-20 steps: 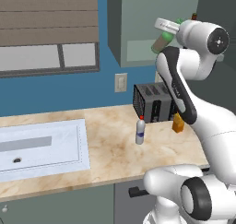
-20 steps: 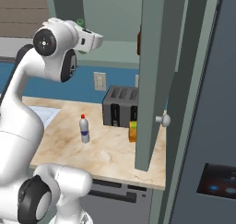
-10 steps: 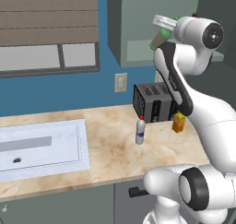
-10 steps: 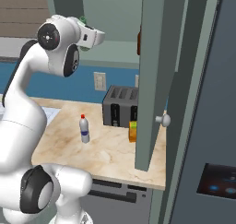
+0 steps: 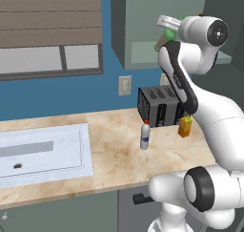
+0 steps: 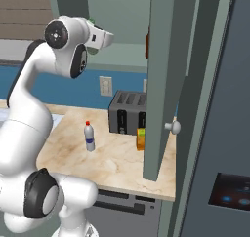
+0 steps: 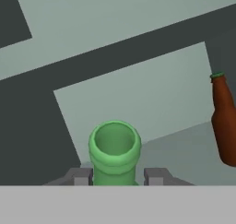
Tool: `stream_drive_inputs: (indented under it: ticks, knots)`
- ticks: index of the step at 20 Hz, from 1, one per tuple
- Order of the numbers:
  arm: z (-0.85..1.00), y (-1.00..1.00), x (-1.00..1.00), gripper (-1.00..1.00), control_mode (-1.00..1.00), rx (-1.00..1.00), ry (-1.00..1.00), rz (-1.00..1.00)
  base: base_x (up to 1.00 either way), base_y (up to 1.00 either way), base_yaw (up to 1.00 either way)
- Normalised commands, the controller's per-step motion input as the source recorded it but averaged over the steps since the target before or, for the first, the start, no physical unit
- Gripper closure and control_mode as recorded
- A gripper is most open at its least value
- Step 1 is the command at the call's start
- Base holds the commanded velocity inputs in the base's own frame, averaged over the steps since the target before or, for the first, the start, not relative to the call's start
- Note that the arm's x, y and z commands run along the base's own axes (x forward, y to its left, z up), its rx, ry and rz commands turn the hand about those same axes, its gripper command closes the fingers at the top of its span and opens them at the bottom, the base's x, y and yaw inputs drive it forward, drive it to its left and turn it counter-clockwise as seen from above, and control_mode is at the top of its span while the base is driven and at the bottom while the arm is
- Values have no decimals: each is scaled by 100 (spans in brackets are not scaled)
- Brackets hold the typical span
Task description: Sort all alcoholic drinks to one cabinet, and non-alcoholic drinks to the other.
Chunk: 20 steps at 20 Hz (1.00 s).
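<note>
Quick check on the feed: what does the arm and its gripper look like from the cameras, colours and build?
The glossy white arm is built of rounded, tube-like links with dark grey joint bands and round dark caps at the elbow and base joints. The gripper has two small, blocky grey finger tips. No cables show.

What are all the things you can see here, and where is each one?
Green bottle: 1, green glass, held in the gripper, up at the open cabinet.
Brown bottle: 1, dark brown, standing on the cabinet shelf.
White bottle: 1, white with red cap and blue label, on the counter in front of the toaster.
Orange carton: 1, orange, on the counter beside the toaster.
Toaster: 1, black, at the back of the counter.
Counter: 1, beige marble.
Sink: 1, white, set in the counter's left part.
Cabinet door: 1, grey-green, swung open.
Wall outlet: 1, pale, on the blue wall.
Gripper: 1, dark fingertips, shut on the green bottle's neck.
</note>
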Motion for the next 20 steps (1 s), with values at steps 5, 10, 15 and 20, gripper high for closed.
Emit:
stream_drive_inputs:
  ticks: [5, 10, 15, 20]
  knots:
    - [-11, -1, 10, 100, -100, 0, 5, 0, 0, 0, 0]
    - [-21, 0, 6, 100, -100, 0, 3, 0, 0, 0, 0]
    - [-19, 0, 5, 100, -100, 0, 0, 0, 0, 0, 0]
    - [-12, 0, 14, 100, -100, 0, 0, 0, 0, 0, 0]
